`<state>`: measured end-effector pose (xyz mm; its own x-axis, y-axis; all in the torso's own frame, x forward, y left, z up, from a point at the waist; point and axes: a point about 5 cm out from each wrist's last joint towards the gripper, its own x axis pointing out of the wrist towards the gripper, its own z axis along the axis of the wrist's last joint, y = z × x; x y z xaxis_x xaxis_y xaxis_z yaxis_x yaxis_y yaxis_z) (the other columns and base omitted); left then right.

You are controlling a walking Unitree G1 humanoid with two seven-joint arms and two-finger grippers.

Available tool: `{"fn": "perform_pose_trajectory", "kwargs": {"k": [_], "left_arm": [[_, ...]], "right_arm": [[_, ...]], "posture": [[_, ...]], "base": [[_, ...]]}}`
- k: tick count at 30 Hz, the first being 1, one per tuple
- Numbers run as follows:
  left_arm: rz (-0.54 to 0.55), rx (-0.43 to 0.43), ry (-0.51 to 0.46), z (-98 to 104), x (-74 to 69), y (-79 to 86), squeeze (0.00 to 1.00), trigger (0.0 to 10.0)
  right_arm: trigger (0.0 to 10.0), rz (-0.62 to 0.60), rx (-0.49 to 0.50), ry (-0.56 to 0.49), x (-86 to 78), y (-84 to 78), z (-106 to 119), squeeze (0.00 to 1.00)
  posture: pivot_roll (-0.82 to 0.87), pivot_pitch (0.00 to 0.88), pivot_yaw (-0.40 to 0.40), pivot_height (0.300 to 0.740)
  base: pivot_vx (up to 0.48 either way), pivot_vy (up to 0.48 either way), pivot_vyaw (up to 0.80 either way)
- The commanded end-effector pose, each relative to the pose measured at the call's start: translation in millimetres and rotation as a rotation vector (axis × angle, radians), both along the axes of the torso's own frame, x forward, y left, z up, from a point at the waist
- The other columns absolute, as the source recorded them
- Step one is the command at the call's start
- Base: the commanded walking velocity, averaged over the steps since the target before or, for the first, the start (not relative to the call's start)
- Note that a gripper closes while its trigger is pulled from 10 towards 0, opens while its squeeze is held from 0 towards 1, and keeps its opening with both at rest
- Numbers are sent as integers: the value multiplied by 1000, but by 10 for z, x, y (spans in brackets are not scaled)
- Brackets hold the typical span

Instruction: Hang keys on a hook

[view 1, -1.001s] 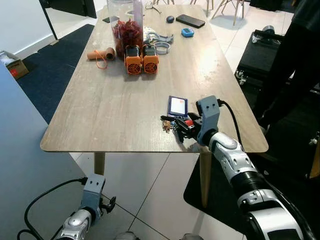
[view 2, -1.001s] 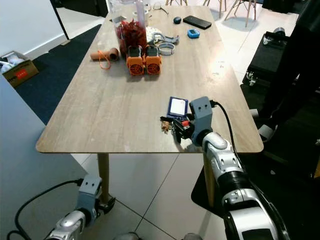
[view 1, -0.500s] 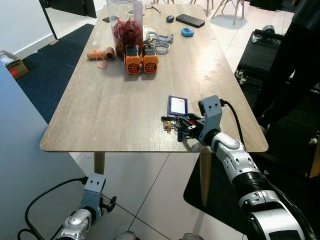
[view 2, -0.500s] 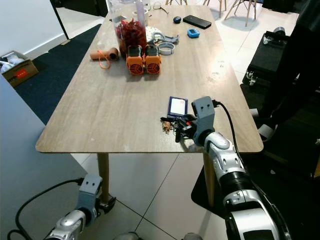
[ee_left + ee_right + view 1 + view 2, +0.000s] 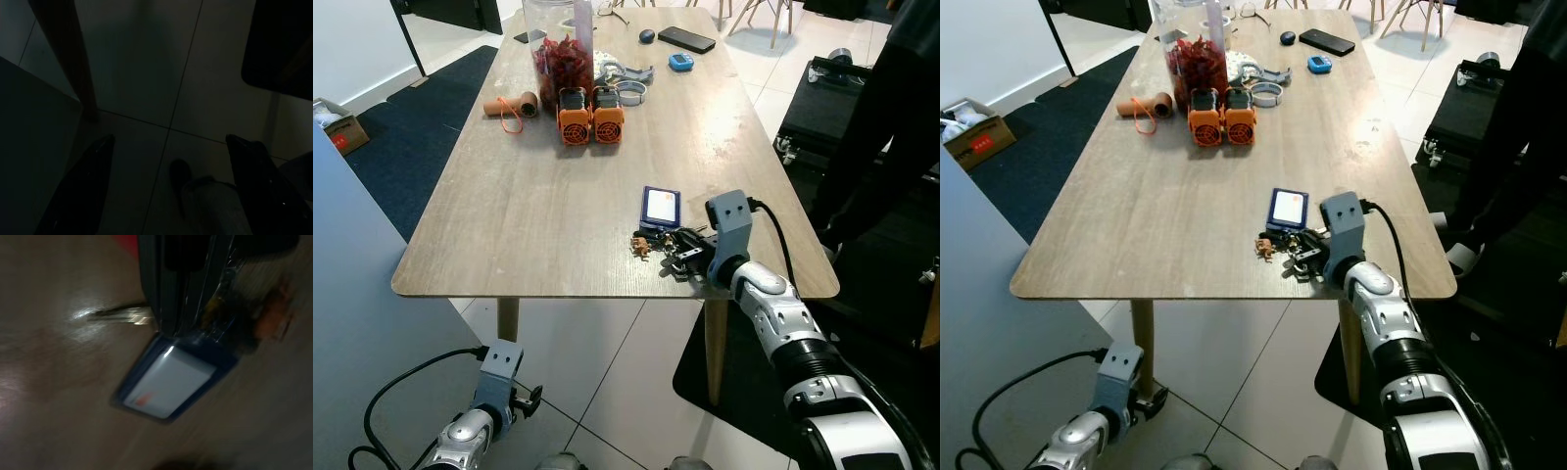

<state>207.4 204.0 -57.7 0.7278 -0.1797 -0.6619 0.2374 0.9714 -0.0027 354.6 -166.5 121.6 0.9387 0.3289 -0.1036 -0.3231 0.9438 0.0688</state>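
The right end effector (image 5: 683,257) is low over the near right part of the wooden surface (image 5: 529,206), its black fingers down among the bunch of keys (image 5: 658,245) that lies flat on the wood close to the front edge. Whether those fingers are actually clamped on the keys or just resting beside them, I cannot tell; the right wrist view is blurred and dark, showing one silver key blade (image 5: 124,316) poking out from under a black finger. Just beyond the keys sits a small blue-framed card holder (image 5: 660,208) with a pale face, lying flat. Further up the surface stand two orange battery packs (image 5: 591,116) side by side, a clear jar of red stuff (image 5: 556,59) behind them, a cardboard roll (image 5: 507,105) to their left, and a black phone (image 5: 685,40) near the far end. The left end effector (image 5: 168,191) hangs by the tiled floor (image 5: 146,88), fingers spread wide apart with nothing between them, beside a table leg (image 5: 68,54).
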Motion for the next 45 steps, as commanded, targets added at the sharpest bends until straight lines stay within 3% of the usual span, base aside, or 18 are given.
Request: {"fn": "perform_pose_trajectory", "kwargs": {"k": [1, 5, 8, 15, 16, 19, 20, 21, 25, 26, 33, 41, 45], "left_arm": [[-11, 11, 9, -17, -43, 23, 0, 10000], [-6, 5, -6, -2, -32, 34, 0, 10000], [-1, 1, -14, 7, -22, 36, 0, 10000], [0, -1, -19, 15, -10, 35, 0, 10000], [-2, 0, -20, 16, -8, 32, 0, 10000], [-4, 2, -19, 16, -8, 29, 0, 10000], [-7, 8, -14, 12, -10, 30, 0, 10000], [-10, 12, -10, 9, -13, 30, 0, 10000], [-10, 12, -11, 9, -13, 30, 0, 10000], [-8, 10, -13, 10, -16, 34, 0, 10000], [-1, 11, -13, 8, -36, 59, 0, 10000], [6, 6, -15, 3, -53, 65, 0, 10000], [11, 3, -14, 1, -59, 71, 0, 10000]], "right_arm": [[0, -67, 72, -64, 18, -111, 109, 0], [0, -174, 212, -213, 27, -308, 369, 0], [0, -217, 263, -273, 15, -396, 469, 0], [0, -256, 268, -287, 13, -469, 498, 0], [10000, -233, 232, -252, 15, -434, 438, 1000], [10000, -202, 202, -219, 13, -385, 380, 1000], [10000, -145, 165, -179, 1, -292, 305, 1000], [10000, -32, 106, -116, -47, -91, 174, 1000], [10000, -6, 94, -102, -64, -41, 143, 1000], [10000, 52, 78, -65, -100, 48, 88, 8], [10000, 221, 26, 62, -245, 225, -58, 0], [10000, 313, -2, 83, -392, 235, 12, 0], [10000, 279, -29, 82, -432, 159, 90, 0]], "posture": [[41, 83, 3, 740], [40, 79, 2, 740], [39, 77, 1, 740], [39, 76, 0, 740], [38, 76, 1, 740], [38, 76, 0, 740], [38, 76, 0, 740], [40, 77, 0, 740], [40, 77, 0, 740], [44, 79, -2, 740], [48, 83, -5, 740], [49, 85, -7, 740], [47, 88, -5, 740]], "base": [[0, 0, 0], [0, 0, 0], [0, 0, 0], [0, 0, 0], [0, 0, 0], [0, 0, 0], [0, 0, 0], [0, 0, 0], [0, 0, 0], [0, 0, 0], [0, 0, 0], [0, 0, 0], [0, 0, 0]]}}
